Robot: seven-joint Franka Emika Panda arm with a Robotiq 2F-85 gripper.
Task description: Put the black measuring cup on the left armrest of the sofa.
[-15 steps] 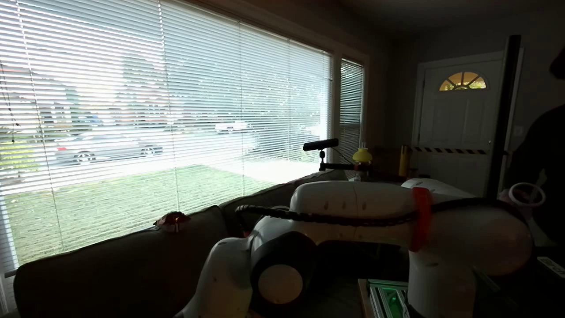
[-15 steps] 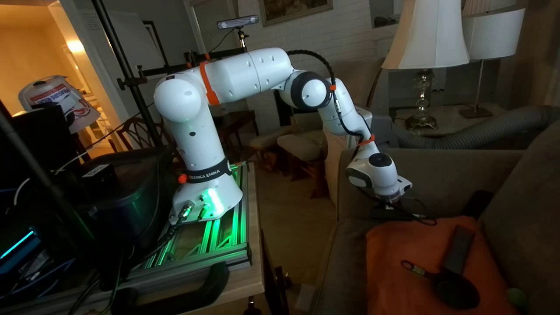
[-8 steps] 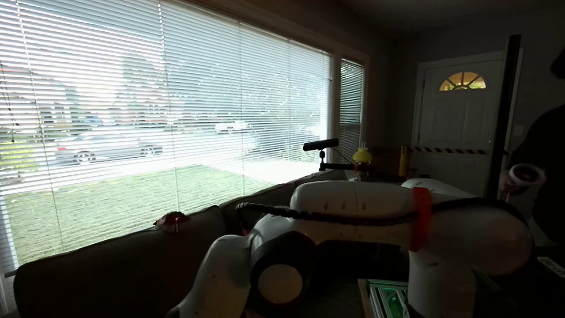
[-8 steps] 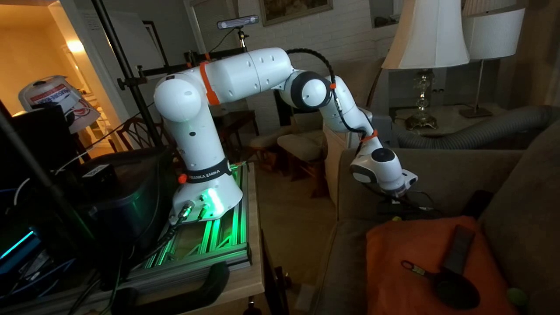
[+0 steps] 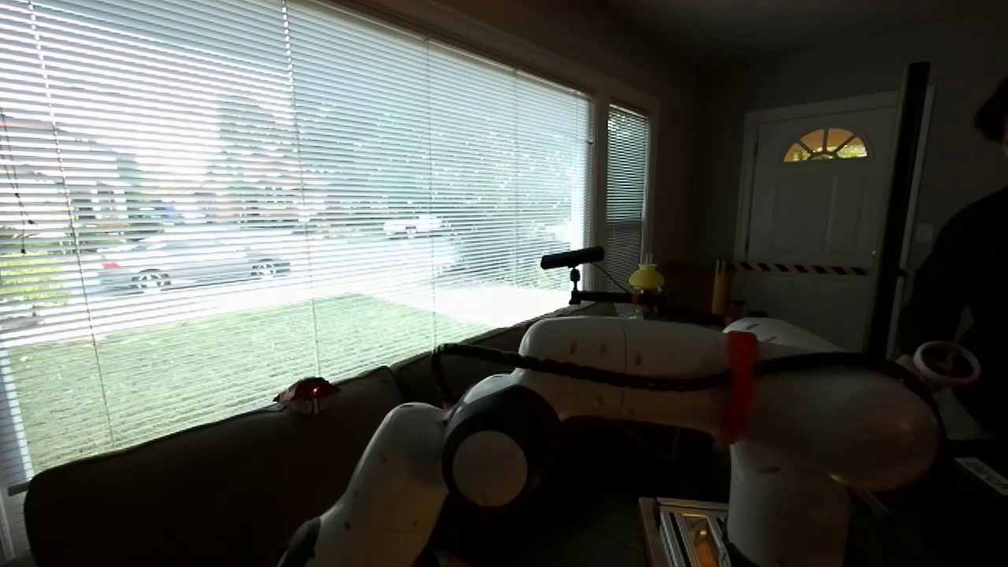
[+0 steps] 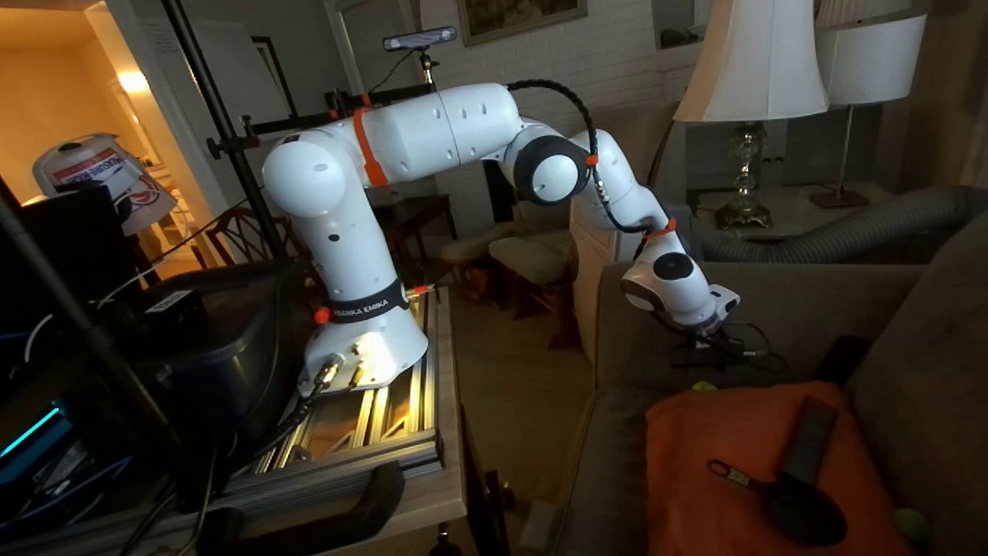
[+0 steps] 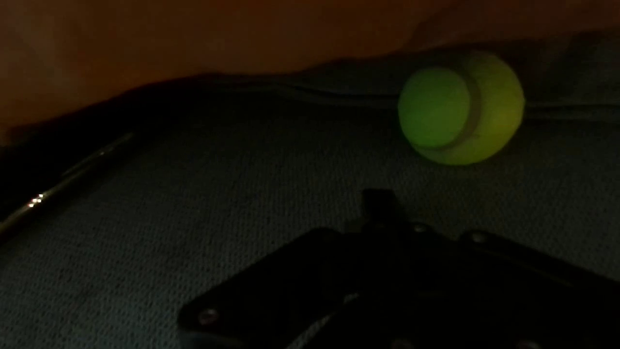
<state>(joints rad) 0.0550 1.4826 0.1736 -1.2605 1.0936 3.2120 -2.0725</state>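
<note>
Wrist view is dim: the gripper (image 7: 379, 203) appears fully closed, holding nothing, with a tennis ball (image 7: 461, 109) apart at one o'clock. In an exterior view, the black measuring cup (image 6: 806, 513) lies on an orange cushion (image 6: 687, 471), at five o'clock from the gripper. No step is judged complete; grasp, carry and placement on the sofa armrest (image 6: 818, 305) remain.

Glaring window (image 5: 354, 181) — dark foreground, murky wrist view
</note>
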